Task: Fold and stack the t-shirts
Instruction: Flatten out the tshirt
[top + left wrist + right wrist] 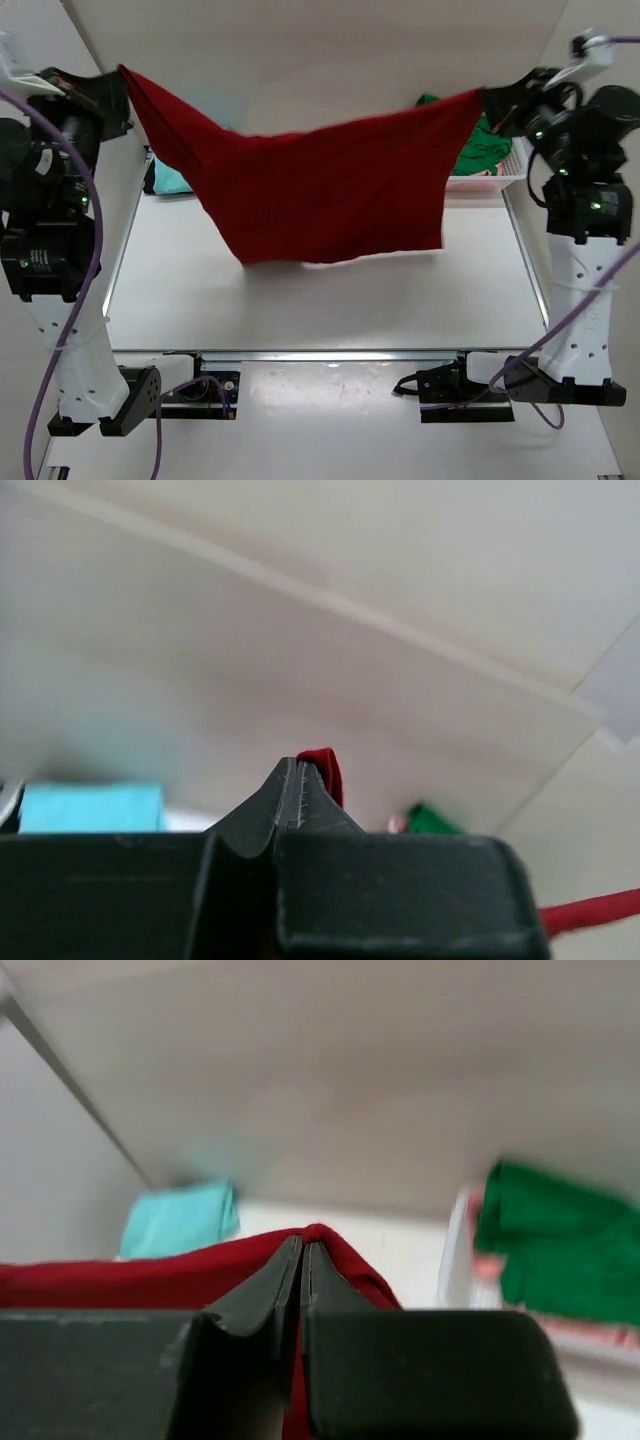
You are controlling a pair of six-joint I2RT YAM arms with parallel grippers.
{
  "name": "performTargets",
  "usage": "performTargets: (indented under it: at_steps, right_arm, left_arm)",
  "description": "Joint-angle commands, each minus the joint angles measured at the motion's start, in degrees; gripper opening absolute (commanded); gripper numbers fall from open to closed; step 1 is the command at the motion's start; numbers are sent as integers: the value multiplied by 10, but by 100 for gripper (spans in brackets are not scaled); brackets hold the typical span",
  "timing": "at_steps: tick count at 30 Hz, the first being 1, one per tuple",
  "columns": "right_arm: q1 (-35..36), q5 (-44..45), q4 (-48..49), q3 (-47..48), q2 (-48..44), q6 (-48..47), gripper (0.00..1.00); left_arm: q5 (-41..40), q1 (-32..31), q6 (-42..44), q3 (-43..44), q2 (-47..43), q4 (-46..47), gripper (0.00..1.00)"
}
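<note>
Top view: dark red t-shirt stretched between left pincer and right pincer, above white bench. Wrist views alone show jaws clamped tight on corners; teal t-shirt, green t-shirt beyond. Pale walls.

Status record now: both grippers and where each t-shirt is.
left gripper: shut on a corner of the dark red cloth t-shirt
right gripper: shut on its other corner
dark red cloth t-shirt: raised, stretched between both grippers
light teal cloth t-shirt: on the table, far left
bright green cloth t-shirt: at the white plastic lattice basket, far right
</note>
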Motion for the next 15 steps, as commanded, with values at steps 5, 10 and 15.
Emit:
performTargets:
  at_steps: [5,10,15]
  right_arm:
    - [-3,-18,84,55,46,28,0]
    - [3,-67,61,57,120,49,0]
    - [43,-83,23,120,272,38,0]
  left_arm:
    - [14,27,-54,-25,31,101,0]
    - [112,65,-123,-46,125,114,0]
    - [191,71,-145,-47,241,137,0]
